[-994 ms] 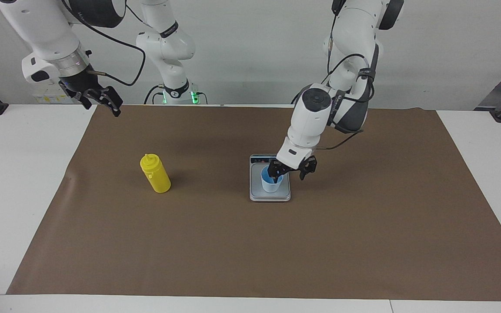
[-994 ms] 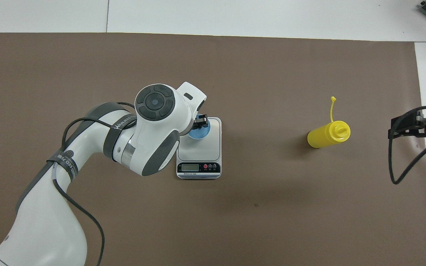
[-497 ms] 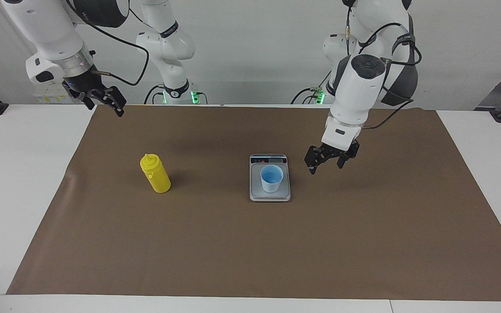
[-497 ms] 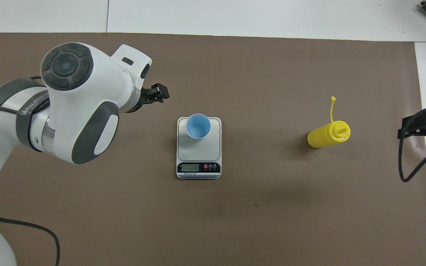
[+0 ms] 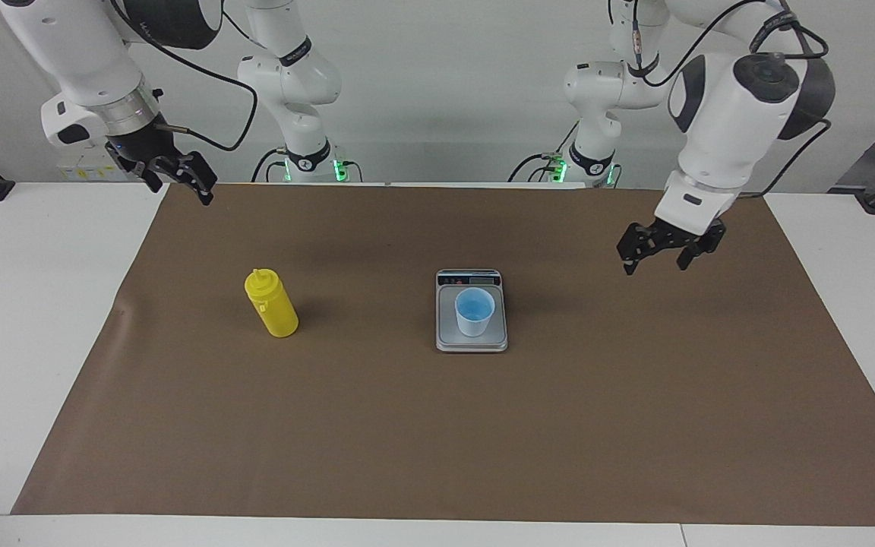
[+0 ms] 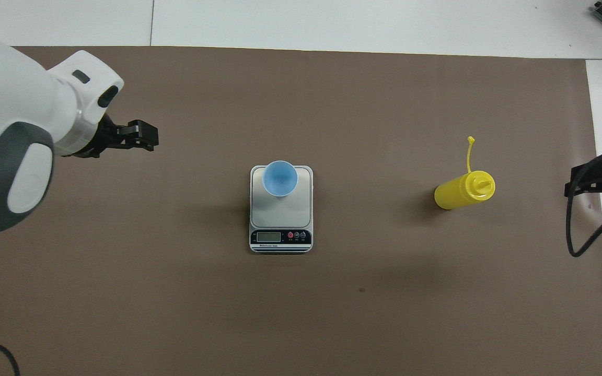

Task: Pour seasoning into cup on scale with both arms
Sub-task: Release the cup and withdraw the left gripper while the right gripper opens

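Observation:
The light blue cup (image 5: pixel 475 311) stands upright on the silver-grey scale (image 5: pixel 471 343), on the half of the plate away from the display; it also shows in the overhead view (image 6: pixel 279 178) on the scale (image 6: pixel 280 215). The yellow seasoning bottle (image 5: pixel 272 305) stands upright on the mat toward the right arm's end, with its tethered tip sticking out (image 6: pixel 470 141). My left gripper (image 5: pixel 655 264) is open and empty, raised over the mat toward the left arm's end, well clear of the scale. My right gripper (image 5: pixel 181 190) is open and empty, raised over the mat's edge near the robots.
A brown mat (image 5: pixel 437 441) covers most of the white table (image 5: pixel 35 304). The right arm's black cable (image 6: pixel 575 235) hangs over the mat's edge beside the bottle (image 6: pixel 463 190). The left arm's wrist (image 6: pixel 29 130) hangs over the mat's corner.
My left gripper was at the cup on the scale, let go of it, rose and swung away toward the left arm's end of the table. The cup stays on the scale. The right arm barely moved.

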{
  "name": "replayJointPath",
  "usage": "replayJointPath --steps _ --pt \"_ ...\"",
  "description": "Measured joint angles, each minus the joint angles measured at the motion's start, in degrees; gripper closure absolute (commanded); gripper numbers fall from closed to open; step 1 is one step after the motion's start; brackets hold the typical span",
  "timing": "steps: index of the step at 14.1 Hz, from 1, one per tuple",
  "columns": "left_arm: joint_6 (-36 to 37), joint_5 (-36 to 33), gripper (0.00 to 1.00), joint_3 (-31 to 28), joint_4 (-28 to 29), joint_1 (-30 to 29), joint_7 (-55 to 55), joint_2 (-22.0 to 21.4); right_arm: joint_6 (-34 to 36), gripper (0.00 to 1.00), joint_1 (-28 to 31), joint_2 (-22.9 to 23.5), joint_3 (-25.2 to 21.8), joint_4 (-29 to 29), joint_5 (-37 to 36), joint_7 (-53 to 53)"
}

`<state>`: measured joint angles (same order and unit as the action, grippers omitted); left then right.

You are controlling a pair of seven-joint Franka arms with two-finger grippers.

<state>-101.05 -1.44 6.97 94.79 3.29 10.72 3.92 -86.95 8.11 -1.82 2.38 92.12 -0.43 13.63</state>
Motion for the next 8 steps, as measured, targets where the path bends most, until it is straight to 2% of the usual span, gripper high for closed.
replayJointPath --steps 4,8 --pt "4.85 0.29 0.00 -0.10 -0.01 -4.30 -10.02 -2.78 -5.13 0.00 0.45 0.64 -0.02 2.03 4.74 14.28" --pt "7.68 0.35 0.00 -0.41 -0.49 -4.90 -10.95 -4.61 -9.85 0.00 3.12 6.02 -0.13 2.91 10.91 25.79"
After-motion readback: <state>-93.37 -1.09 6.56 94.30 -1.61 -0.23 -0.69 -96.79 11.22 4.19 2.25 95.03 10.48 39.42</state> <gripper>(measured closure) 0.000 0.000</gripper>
